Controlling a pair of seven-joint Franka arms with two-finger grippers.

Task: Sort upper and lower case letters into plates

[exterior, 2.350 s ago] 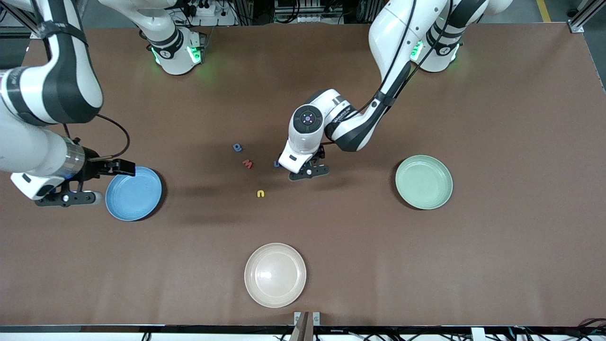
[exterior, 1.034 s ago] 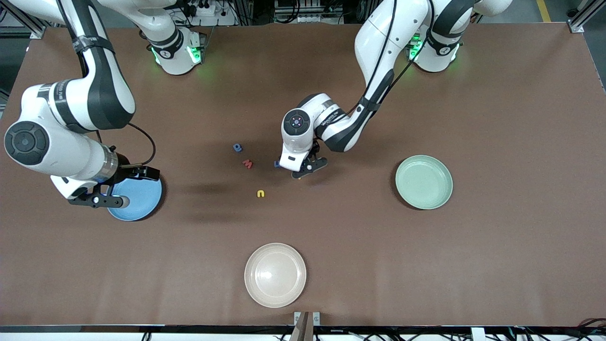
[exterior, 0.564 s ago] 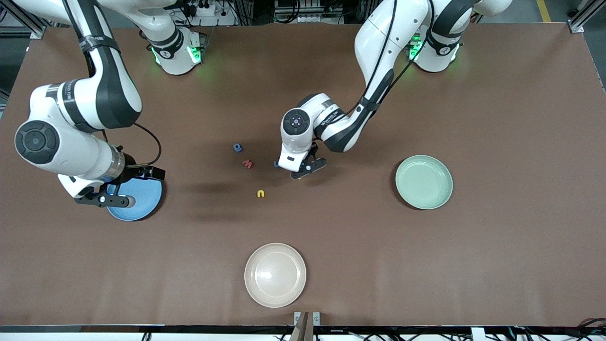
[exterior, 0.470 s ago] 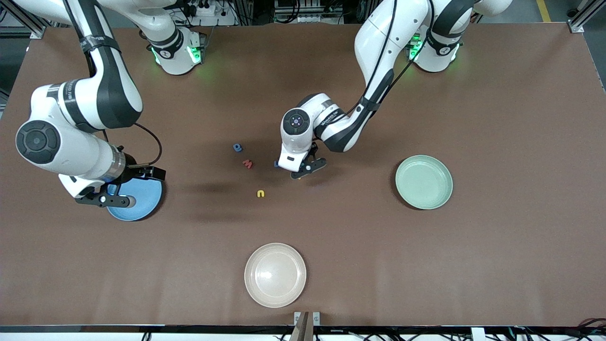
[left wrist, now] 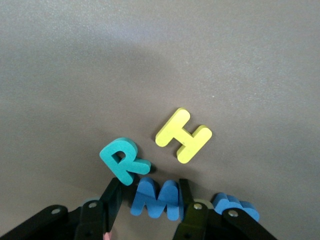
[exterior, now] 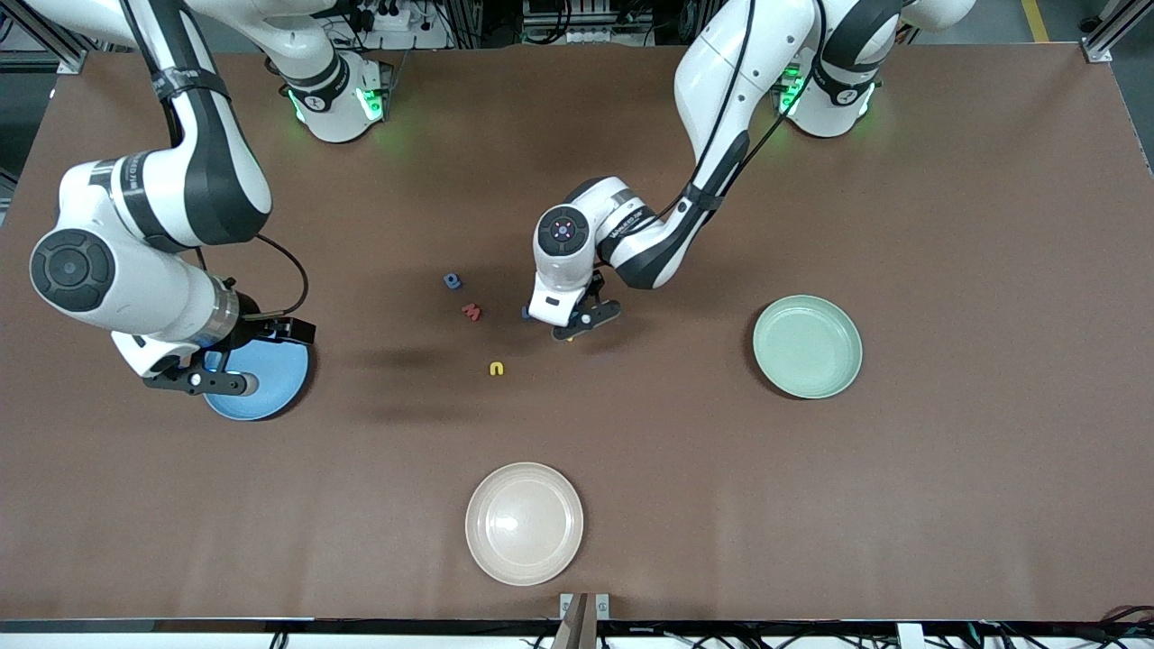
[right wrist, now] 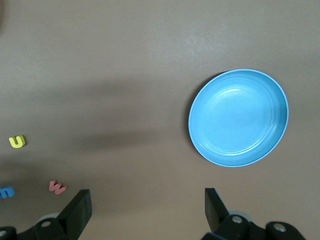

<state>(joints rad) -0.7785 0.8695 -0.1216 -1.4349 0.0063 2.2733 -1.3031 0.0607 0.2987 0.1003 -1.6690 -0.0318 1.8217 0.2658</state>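
My left gripper (exterior: 577, 324) is down at the middle of the table, half open around a blue M (left wrist: 155, 200) that sits between its fingers. A teal R (left wrist: 122, 160) touches the M, and a yellow H (left wrist: 184, 136) and another blue letter (left wrist: 235, 207) lie close by. Toward the right arm's end lie a blue letter (exterior: 452, 281), a red w (exterior: 471, 312) and a yellow u (exterior: 496, 368). My right gripper (right wrist: 145, 205) hangs open and empty by the edge of the blue plate (exterior: 266, 379). The mint green plate (exterior: 807, 347) lies toward the left arm's end.
A cream plate (exterior: 524, 523) lies near the front camera's edge of the table, in the middle. The blue plate (right wrist: 239, 117) has nothing in it, nor has the green one.
The left gripper's fingers have closed in on the blue M. The right arm has drifted slightly toward the table's middle over the blue plate's edge, then held still.
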